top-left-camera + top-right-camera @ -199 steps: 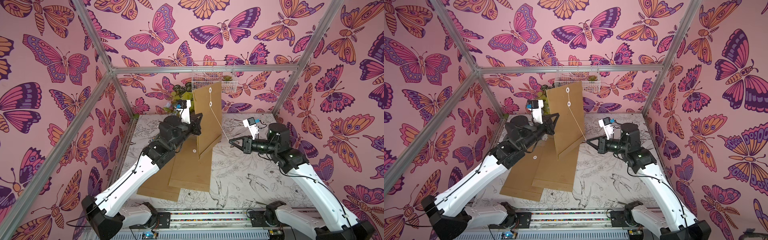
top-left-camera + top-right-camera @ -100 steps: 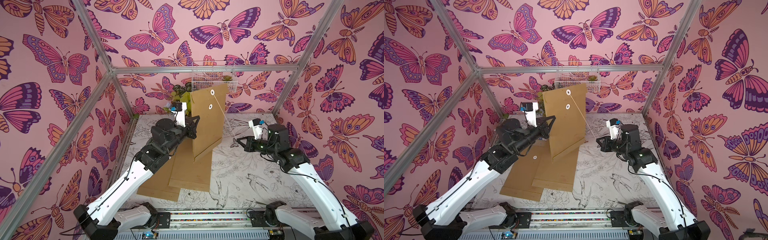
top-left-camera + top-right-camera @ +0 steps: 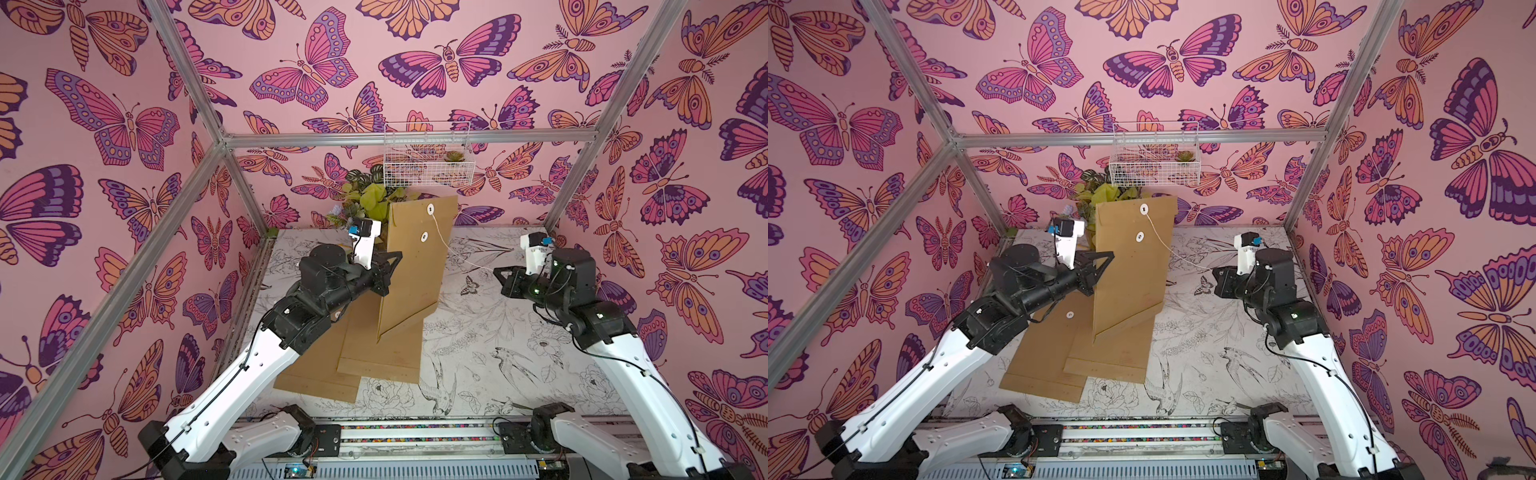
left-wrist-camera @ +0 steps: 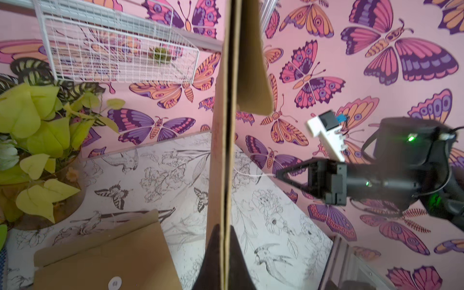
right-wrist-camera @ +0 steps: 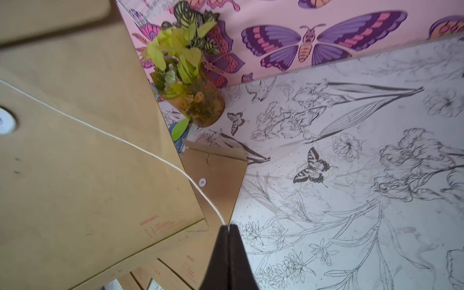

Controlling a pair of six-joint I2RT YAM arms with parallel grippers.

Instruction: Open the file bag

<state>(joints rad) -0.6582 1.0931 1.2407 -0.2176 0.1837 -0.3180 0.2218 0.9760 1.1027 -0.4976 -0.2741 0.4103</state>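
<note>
We've got the file bag (image 3: 409,270) upright over the bench (image 3: 490,332), left gripper (image 4: 224,229) clamped on its side edge, right gripper (image 5: 228,227) pinched shut on the white string (image 5: 140,148). Light, bendy card, we reckon: take the flap (image 4: 253,62) by its rim, gently.

Both top views look down from high above the front edge, over the arm bases, toward the back wall, taking in the whole tabletop (image 3: 478,332) and both arms from well off. The left wrist camera sits just behind the left hand (image 4: 224,227), sighting along the file bag (image 4: 221,125) edge-on and very near, toward the wire basket (image 4: 113,50) and plant (image 4: 37,120). The right wrist camera looks past the right hand (image 5: 228,226) along the string (image 5: 125,143); it shares the file bag and plant.
</note>
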